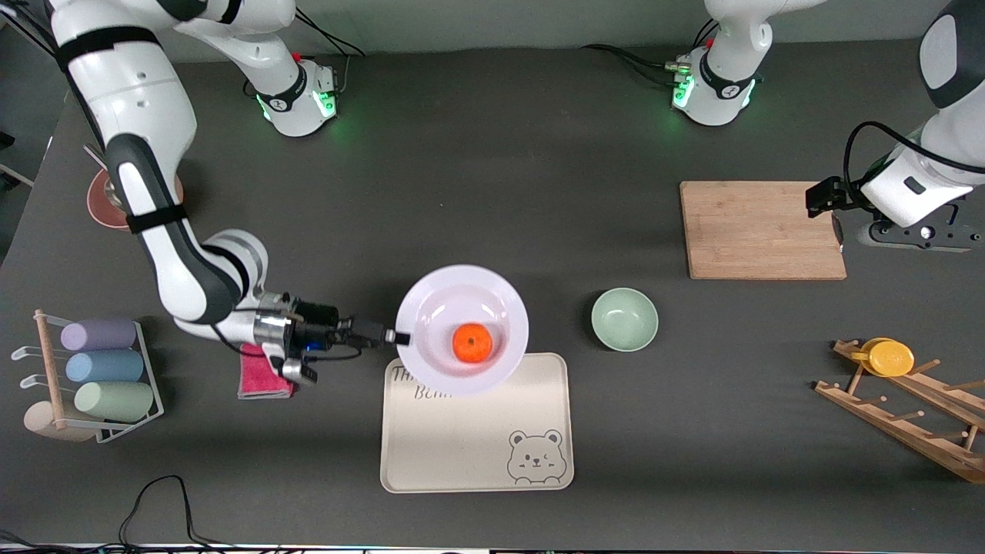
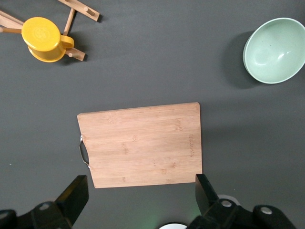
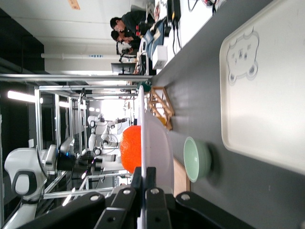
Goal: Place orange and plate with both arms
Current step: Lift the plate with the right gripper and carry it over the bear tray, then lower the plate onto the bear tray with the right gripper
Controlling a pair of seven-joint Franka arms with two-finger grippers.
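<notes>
The pale lavender plate [image 1: 431, 296] hangs level above the table, partly over the edge of the beige bear-print tray [image 1: 477, 438] that lies farther from the front camera. The orange [image 1: 472, 342] rests in the plate's middle. My right gripper [image 1: 400, 336] is shut on the plate's rim at the side toward the right arm's end. The right wrist view shows the rim [image 3: 155, 138] pinched edge-on in the right gripper [image 3: 146, 174], with the orange [image 3: 131, 149] on top. My left gripper [image 1: 839, 231] waits open and empty over the end of the wooden cutting board [image 2: 143, 145].
A mint-green bowl [image 1: 624, 318] stands beside the plate toward the left arm's end. A yellow cup [image 1: 889, 357] hangs on a wooden rack [image 1: 908, 419]. Toward the right arm's end are a wire rack of pastel cylinders [image 1: 100, 369], a pink cloth [image 1: 262, 381] and a pinkish bowl [image 1: 104, 204].
</notes>
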